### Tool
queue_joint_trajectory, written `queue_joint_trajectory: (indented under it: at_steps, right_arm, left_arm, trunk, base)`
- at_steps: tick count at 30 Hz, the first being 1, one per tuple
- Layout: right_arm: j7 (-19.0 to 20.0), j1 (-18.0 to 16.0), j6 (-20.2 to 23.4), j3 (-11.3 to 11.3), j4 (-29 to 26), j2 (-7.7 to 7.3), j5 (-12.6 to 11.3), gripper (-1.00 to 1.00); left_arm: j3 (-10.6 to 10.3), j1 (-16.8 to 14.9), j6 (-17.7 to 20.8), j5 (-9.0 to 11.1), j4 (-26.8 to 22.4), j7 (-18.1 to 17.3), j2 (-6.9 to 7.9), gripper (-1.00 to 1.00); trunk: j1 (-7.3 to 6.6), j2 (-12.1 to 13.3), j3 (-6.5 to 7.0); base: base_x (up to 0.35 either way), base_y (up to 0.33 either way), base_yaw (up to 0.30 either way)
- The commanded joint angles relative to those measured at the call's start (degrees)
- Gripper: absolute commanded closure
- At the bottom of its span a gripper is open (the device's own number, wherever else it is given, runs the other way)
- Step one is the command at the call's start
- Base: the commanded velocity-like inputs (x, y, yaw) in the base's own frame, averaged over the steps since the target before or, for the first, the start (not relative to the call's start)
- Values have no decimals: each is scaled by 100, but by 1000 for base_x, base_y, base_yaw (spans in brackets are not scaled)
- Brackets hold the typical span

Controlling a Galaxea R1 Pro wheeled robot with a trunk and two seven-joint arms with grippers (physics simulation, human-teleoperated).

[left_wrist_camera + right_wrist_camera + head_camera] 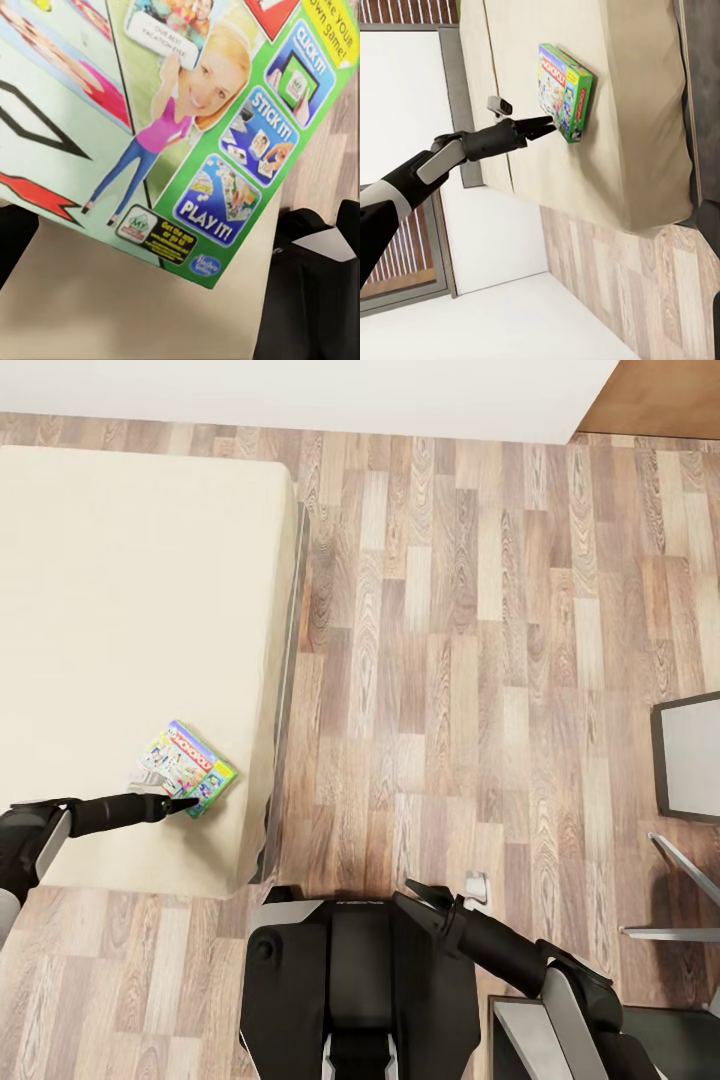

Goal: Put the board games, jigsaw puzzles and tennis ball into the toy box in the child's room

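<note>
- The head view looks almost straight down from high up, over the bed [120, 640] and the wood floor [480, 660].
- The left wrist view sits very close to the Monopoly box [187, 127] (its print is big).
- The right wrist view looks from farther off, sideways, at the bed [607, 135].
- All three views share the Monopoly box [188, 768] [564, 91] near the bed's corner.

Green Monopoly box [187, 767] held up by the left gripper near the bed [120, 610] corner
</note>
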Motion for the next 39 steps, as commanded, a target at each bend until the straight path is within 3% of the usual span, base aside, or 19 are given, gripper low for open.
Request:
queue_joint_trajectory:
  at_steps: [1, 14, 25, 39]
  right_arm:
    - [8, -1, 41, -8, -1, 3, -25, -100]
    - [14, -1, 41, -8, -1, 2, -25, -100]
    - [23, -1, 42, -8, -1, 2, -25, -100]
    - [26, -1, 42, -8, -1, -4, -34, -100]
  left_arm:
    - [5, -1, 55, 52, 1, -10, -2, -100]
    - [8, -5, 117, 91, -5, -10, -92, -100]
    - [-6, -3, 208, 508, -17, -10, -125, -100]
    - [-2, -5, 259, 548, -49, -17, -183, -100]
  trunk:
    - [3, -9, -5]
    - [3, -9, -5]
    - [3, -9, -5]
    - [3, -9, -5]
  base:
    - [0, 0, 0]
    - [0, 0, 0]
    - [0, 0, 0]
    - [0, 0, 0]
